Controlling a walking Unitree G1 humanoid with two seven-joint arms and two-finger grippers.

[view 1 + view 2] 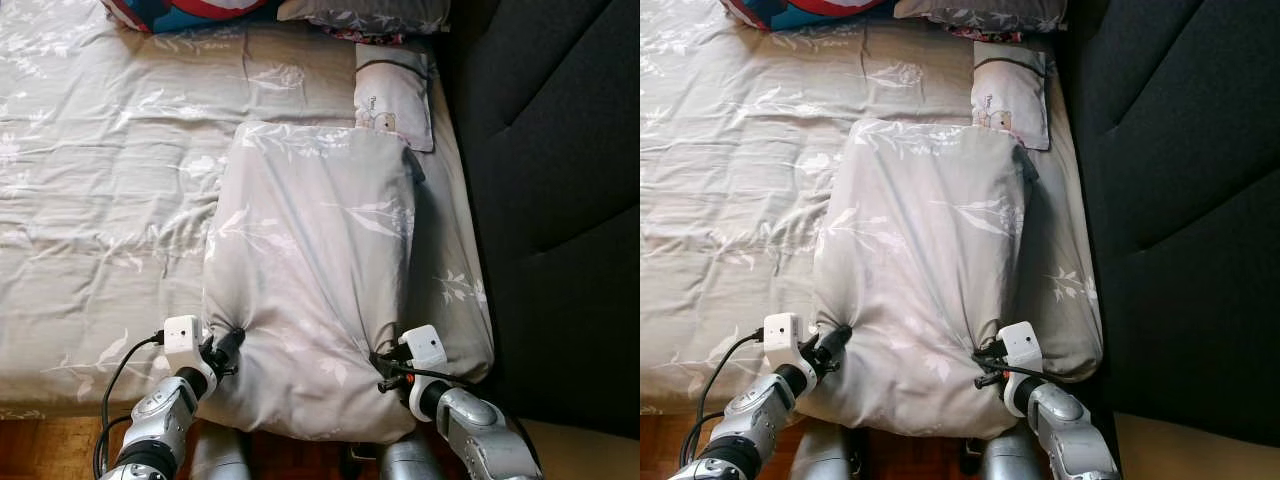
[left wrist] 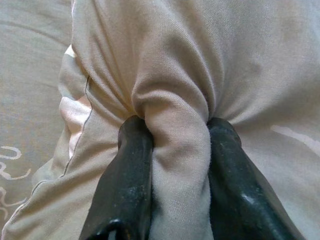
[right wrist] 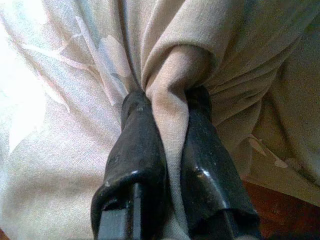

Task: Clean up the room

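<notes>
**Pillow on bed, gripped at both near corners**

- Large pillow: grey w/ pale leaf print, lying lengthwise on the right half of the bed [image 1: 90, 200], near end overhanging the bed's front edge.
- Left gripper [image 2: 172, 150]: at near-left corner of large pillow. Wrist view shows both black fingers [image 2: 127, 185] closed tight on a bunched fold of cloth; head views show just the pinch point.
- Right gripper [image 3: 167, 130]: at near-right corner, fingers [image 3: 137, 155] pinched nearly together on a gathered fold. Wrist view also shows a strip of wood floor [image 3: 280, 210] below the large pillow's edge.
- Small pillow [image 1: 393, 95]: white w/ cartoon print, beyond large pillow's far end, beside dark headboard [image 1: 560, 150].
- Further pillows [image 1: 360, 12] along top edge, head views.
</notes>
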